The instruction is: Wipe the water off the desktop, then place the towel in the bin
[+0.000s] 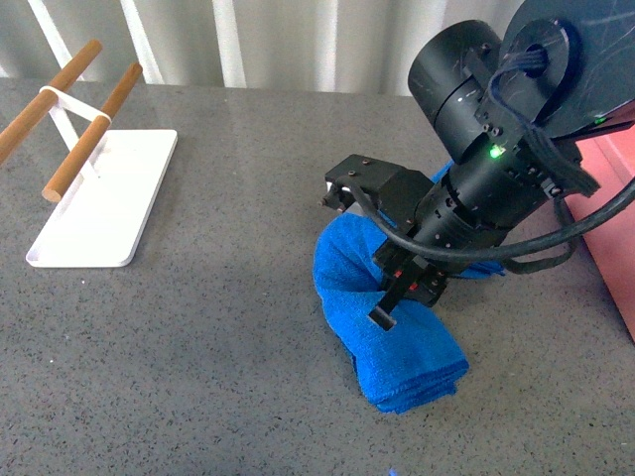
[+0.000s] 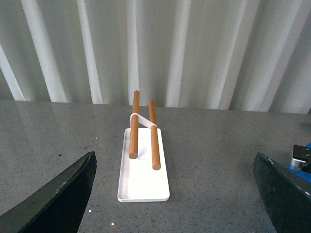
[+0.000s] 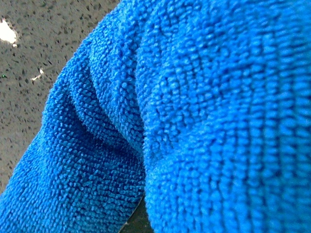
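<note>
Tabletop: dark grey, fine speckle, fills the front view up to a white ribbed wall along its far edge.

Right arm: black, comes in over the right edge and angles down toward mid-tabletop. One green light lit on the housing.

Bin: salmon pink, at the right edge, mostly hidden behind the arm. Only part of one side shows; the inside is out of sight, contents cannot be told.

Towel: bright blue, fuzzy, layered. Lies on the tabletop right of centre, toward the near edge, well apart from the tray and outside the bin. It narrows to a waist where the claw meets it. The right wrist view is almost all blue pile, with a strip of speckled surface at one corner.

Tray: flat, white, near the far-left corner. Holds a white rack carrying two wooden rods, side by side and slanted.

Right claw: down on the towel's waist, clenched on the bunched cloth.

Left claw: released, its dark fingers spread wide, facing the tray and grasping nothing.
</note>
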Controlling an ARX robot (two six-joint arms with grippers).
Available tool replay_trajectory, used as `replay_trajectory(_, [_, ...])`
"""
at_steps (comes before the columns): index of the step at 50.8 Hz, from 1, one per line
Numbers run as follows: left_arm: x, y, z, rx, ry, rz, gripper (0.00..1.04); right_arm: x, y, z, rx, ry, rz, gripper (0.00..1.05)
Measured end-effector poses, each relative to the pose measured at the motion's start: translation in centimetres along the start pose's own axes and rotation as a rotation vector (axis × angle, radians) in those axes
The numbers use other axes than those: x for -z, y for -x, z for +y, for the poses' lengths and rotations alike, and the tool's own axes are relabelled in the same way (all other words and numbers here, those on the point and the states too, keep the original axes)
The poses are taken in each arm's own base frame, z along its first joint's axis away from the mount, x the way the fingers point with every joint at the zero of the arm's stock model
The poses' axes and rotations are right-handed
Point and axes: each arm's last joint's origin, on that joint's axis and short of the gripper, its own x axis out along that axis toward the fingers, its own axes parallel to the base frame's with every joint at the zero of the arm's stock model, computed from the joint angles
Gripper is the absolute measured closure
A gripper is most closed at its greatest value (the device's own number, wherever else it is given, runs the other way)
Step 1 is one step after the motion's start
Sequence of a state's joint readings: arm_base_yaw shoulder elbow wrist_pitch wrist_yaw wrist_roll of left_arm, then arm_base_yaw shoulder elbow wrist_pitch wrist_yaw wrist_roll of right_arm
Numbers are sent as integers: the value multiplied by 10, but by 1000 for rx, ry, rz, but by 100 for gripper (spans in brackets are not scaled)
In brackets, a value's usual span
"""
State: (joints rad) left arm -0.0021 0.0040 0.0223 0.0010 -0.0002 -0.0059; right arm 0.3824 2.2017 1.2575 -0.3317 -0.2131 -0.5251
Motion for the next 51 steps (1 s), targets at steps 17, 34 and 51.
replay_trajectory(17, [0, 0, 0, 0, 0, 0, 7, -47, 99, -28, 158, 7, -152, 100])
replay_trajectory(34, [0, 0, 0, 0, 0, 0, 7, -75, 195, -37, 302, -26, -325, 100])
replay_trajectory(51, [0, 0, 0, 0, 0, 0, 7, -38, 272, -52, 509, -213, -342, 100])
